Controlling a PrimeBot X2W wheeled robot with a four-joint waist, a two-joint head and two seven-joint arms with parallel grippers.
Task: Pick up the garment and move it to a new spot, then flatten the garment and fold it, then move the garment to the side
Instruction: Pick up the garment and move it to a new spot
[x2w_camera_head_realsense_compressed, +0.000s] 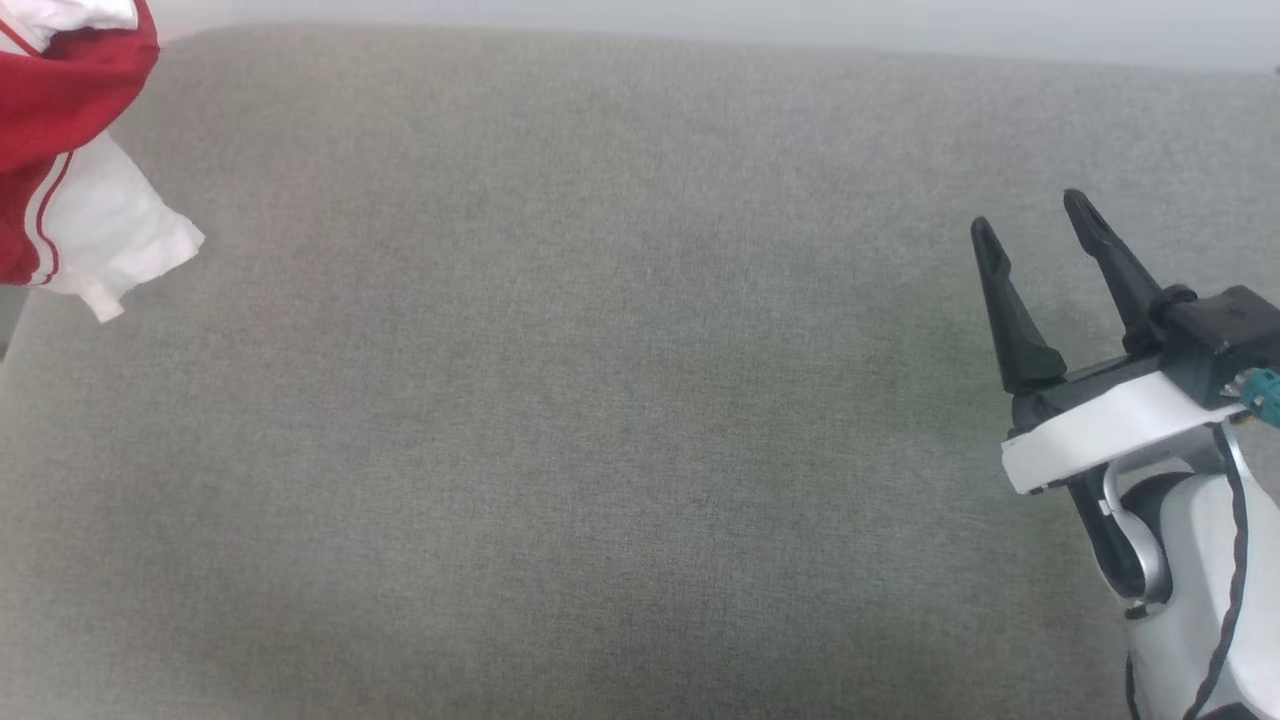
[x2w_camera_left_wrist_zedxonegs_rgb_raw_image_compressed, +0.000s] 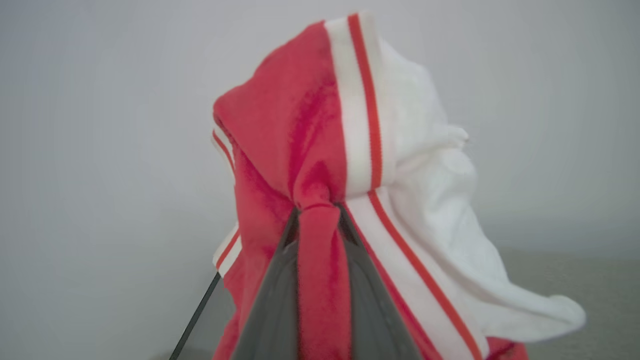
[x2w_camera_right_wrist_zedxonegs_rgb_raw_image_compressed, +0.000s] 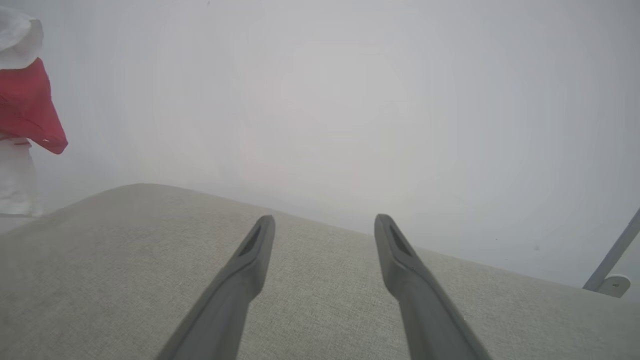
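The garment (x2w_camera_head_realsense_compressed: 65, 130), red with white sleeves and red-and-white striped trim, hangs bunched at the head view's upper left corner, above the grey surface. In the left wrist view my left gripper (x2w_camera_left_wrist_zedxonegs_rgb_raw_image_compressed: 319, 212) is shut on a pinched fold of the garment's (x2w_camera_left_wrist_zedxonegs_rgb_raw_image_compressed: 310, 125) red cloth, and the rest drapes around the fingers. The garment (x2w_camera_right_wrist_zedxonegs_rgb_raw_image_compressed: 25, 105) also hangs at the left edge of the right wrist view. My right gripper (x2w_camera_head_realsense_compressed: 1035, 225) stands open over the right side of the surface, nothing between its fingers (x2w_camera_right_wrist_zedxonegs_rgb_raw_image_compressed: 255, 250).
A grey fabric-covered surface (x2w_camera_head_realsense_compressed: 600, 400) spreads across the head view, with a pale wall behind its far edge. A thin metal leg (x2w_camera_right_wrist_zedxonegs_rgb_raw_image_compressed: 612, 260) with a foot stands off the surface's right end in the right wrist view.
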